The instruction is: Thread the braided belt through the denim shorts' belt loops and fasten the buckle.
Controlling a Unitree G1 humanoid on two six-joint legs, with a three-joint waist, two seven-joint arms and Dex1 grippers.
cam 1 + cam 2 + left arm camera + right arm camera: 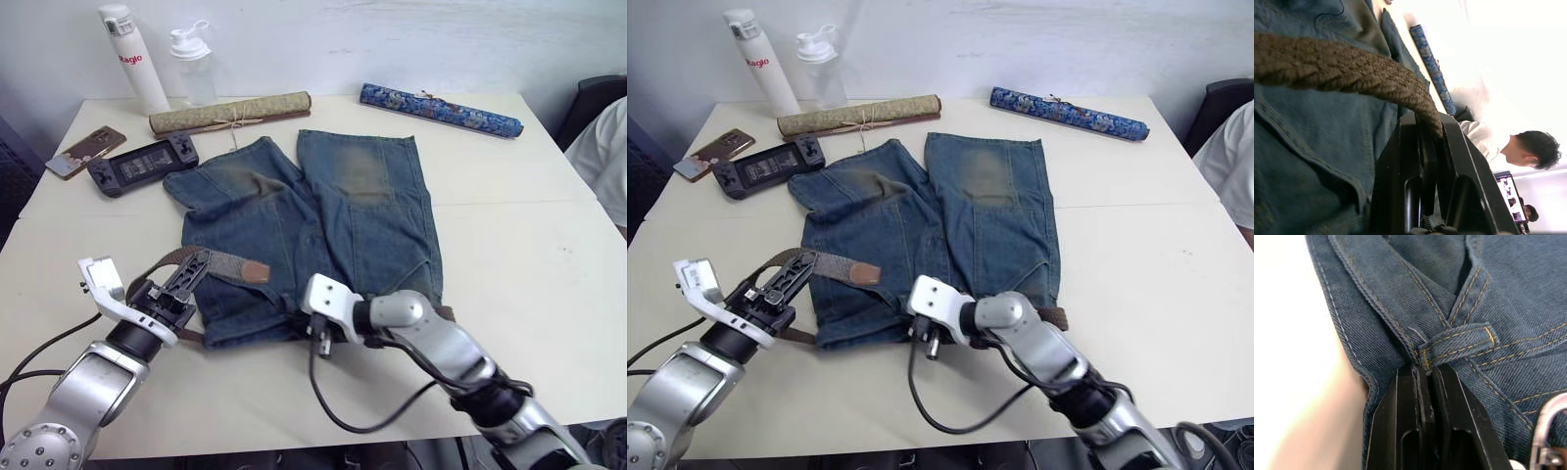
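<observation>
- Left claw (186, 279): two black fingers clamped on the coarse brown braided belt (220, 262), which arched over the shorts' left waist.
- One faded denim shorts (323, 225) lay flat on the counter (529, 235).
- Right claw (1425, 369): fingers pinched tight on a stitched belt loop (1459, 345) at the waistband; silver buckle (1547, 431) beside it.

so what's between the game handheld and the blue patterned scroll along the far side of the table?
In the left eye view, the handheld and blue scroll are separated by the olive scroll and the leg ends of the denim shorts.
</observation>
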